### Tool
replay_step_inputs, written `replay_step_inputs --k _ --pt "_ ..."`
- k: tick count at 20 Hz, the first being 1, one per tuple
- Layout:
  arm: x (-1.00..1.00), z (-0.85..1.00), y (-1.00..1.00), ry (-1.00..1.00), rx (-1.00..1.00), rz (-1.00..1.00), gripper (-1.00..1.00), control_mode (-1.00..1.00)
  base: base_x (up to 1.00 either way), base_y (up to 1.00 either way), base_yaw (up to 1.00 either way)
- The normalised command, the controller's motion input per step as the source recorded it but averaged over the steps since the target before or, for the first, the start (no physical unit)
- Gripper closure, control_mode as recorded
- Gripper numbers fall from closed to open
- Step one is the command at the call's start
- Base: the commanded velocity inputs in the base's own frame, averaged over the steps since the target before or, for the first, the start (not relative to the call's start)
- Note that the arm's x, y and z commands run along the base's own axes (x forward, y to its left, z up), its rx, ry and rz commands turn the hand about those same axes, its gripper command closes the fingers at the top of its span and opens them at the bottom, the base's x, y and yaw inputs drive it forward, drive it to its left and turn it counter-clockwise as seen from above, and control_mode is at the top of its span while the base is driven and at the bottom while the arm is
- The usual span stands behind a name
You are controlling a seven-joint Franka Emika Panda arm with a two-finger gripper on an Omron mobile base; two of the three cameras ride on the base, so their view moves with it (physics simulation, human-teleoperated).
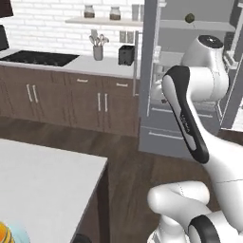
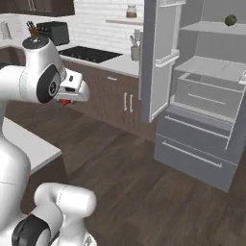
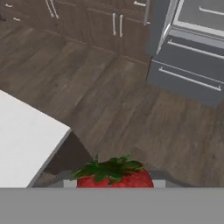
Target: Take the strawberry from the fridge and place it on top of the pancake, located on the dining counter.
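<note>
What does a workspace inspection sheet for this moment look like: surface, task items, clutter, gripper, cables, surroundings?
Surface: dining counter, white top; pancake on a plate.
Job's things: strawberry held in the gripper, above the wood floor beside the counter corner; fridge door open, upper drawer shut.
Clutter: dark green ball on the upper fridge shelf.
Grippers: gripper shut on the strawberry.
Cables: nothing seen.
Surroundings: brown cabinets, black cooktop, utensil holder, toaster, jars on a wall shelf.

Your arm [image 1: 209, 142] is glossy white, built of rounded segments. Black bands mark its joints. A dark cap tops its upper link.
</note>
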Motion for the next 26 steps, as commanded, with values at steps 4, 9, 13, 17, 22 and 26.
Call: replay_step_inputs --k 4,9,13,17,22,26 --pt "0.0 0.0 0.0 0.0 0.0 0.0 1.0 1.0 -0.8 0.0 0.6" --pt "0.0 0.0 0.0 0.0 0.0 0.0 1.0 1.0 -0.74 0.0 0.62" --pt "0.0 0.0 0.0 0.0 0.0 0.0 1.0 1.0 -0.65 0.0 0.66" --pt "0.0 0.0 0.0 0.0 0.0 0.0 1.0 1.0 -0.37 0.0 0.67" --pt "0.0 0.0 0.0 0.0 0.0 0.0 1.0 1.0 -0.02 -0.09 0.61" --pt "0.0 0.0 0.0 0.0 0.0 0.0 1.0 1.0 0.31 -0.02 0.51"
